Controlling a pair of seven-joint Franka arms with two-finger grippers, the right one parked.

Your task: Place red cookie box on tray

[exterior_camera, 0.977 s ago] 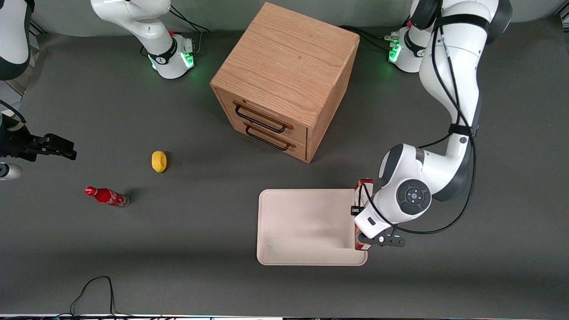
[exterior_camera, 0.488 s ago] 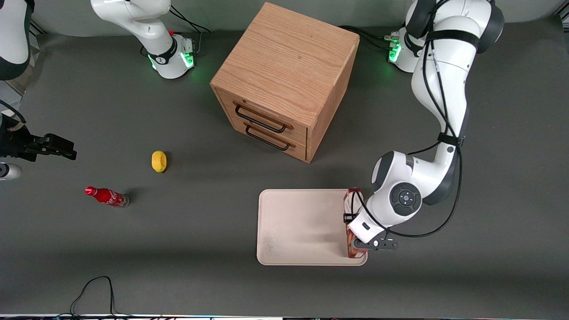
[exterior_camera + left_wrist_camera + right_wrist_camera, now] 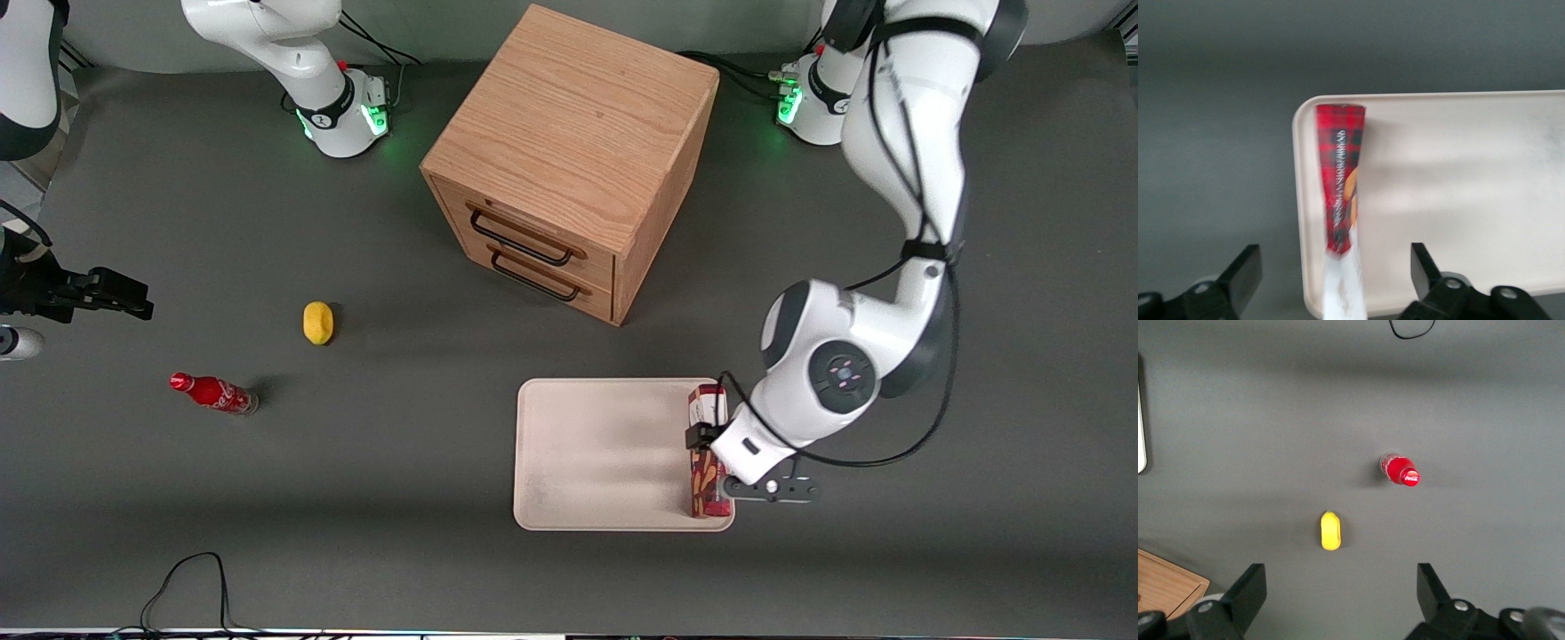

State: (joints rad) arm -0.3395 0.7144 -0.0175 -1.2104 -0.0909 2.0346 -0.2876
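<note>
The red cookie box lies flat on the cream tray, along the tray's edge toward the working arm's end of the table. Its white label end points toward the drawer cabinet. My left gripper hangs just above the box's middle, under the white wrist. In the left wrist view the box runs lengthwise between the two black fingers, which stand wide apart and touch nothing. There the gripper is open over the tray.
A wooden two-drawer cabinet stands farther from the front camera than the tray. Toward the parked arm's end lie a yellow lemon-like object and a small red soda bottle. A black cable loops near the table's front edge.
The box was carried inward over the tray's edge while held. It now lies on the tray, and the wrist has risen a little above it.
</note>
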